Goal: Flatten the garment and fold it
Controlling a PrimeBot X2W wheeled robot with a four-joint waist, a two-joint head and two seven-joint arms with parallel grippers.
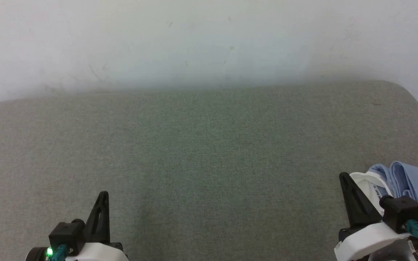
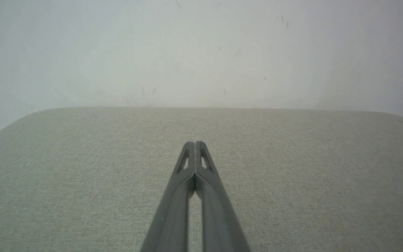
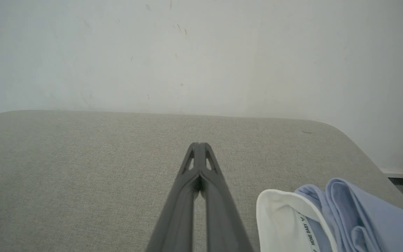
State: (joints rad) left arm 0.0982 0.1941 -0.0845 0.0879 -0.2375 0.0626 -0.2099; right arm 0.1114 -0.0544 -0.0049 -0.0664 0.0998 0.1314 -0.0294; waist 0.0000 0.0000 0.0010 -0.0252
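The tabletop (image 1: 209, 152) spreads across the lower part of the head view, with the wall (image 1: 209, 43) behind it along the top. The garment (image 1: 408, 181) lies bunched on the tabletop at the lower right edge, just right of the right claw (image 1: 344, 178). The left claw (image 1: 103, 197) sits lower left, well apart from it

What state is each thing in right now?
garment, bunched in folds near the right edge of the table, not flattened, ungripped.
left gripper, shut, empty.
right gripper, shut, empty, beside the garment.
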